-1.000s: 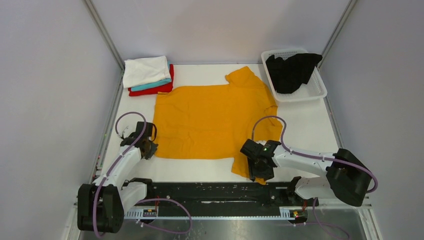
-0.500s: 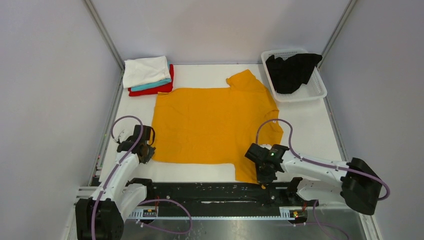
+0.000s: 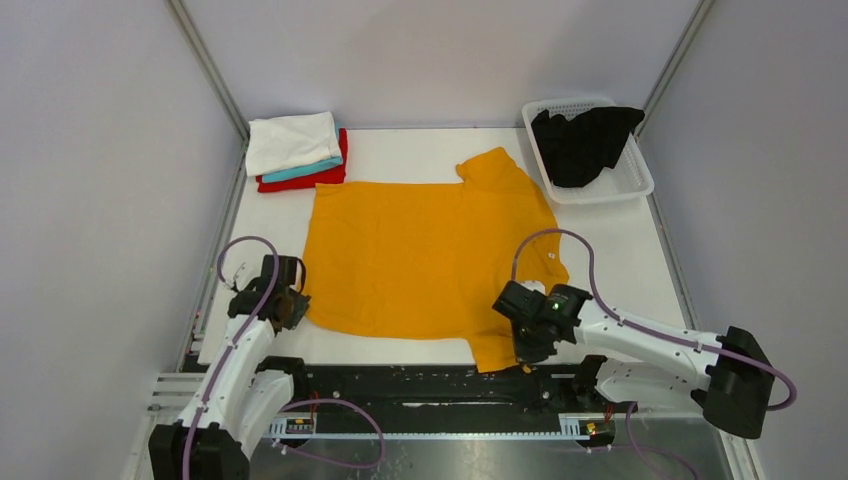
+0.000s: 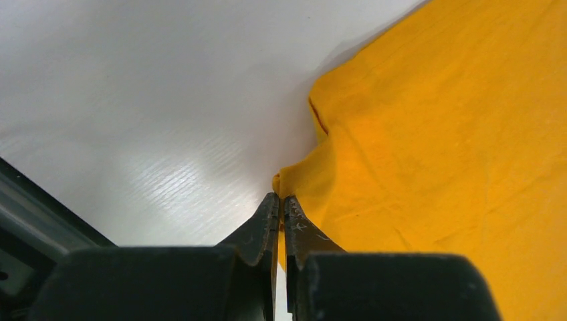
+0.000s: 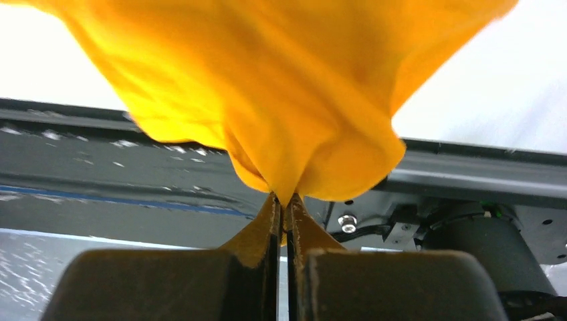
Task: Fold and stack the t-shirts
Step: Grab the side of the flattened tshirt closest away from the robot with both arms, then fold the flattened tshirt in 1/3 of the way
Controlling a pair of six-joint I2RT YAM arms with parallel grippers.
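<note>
The mustard-orange t-shirt [image 3: 425, 255] lies spread over the middle of the white table. My left gripper [image 3: 290, 308] is shut on its near left hem corner, and the pinched cloth [image 4: 304, 180] shows at the closed tips [image 4: 281, 198]. My right gripper [image 3: 522, 352] is shut on the near right sleeve, whose bunched fabric [image 5: 287, 87] hangs lifted from the closed tips [image 5: 283, 199] over the black rail. White [image 3: 292, 141], teal [image 3: 300, 171] and red [image 3: 322, 176] t-shirts sit folded in a stack at the back left. The black t-shirt [image 3: 582, 140] is crumpled in the basket.
A white lattice basket [image 3: 632, 183] stands at the back right corner. A black rail [image 3: 430, 385] runs along the near edge between the arm bases. Grey walls close in the table on the left, right and back.
The right gripper closed on the orange sleeve and drew it toward the near edge. The left arm pulled its hem corner nearer too, and the whole shirt slid toward me.
</note>
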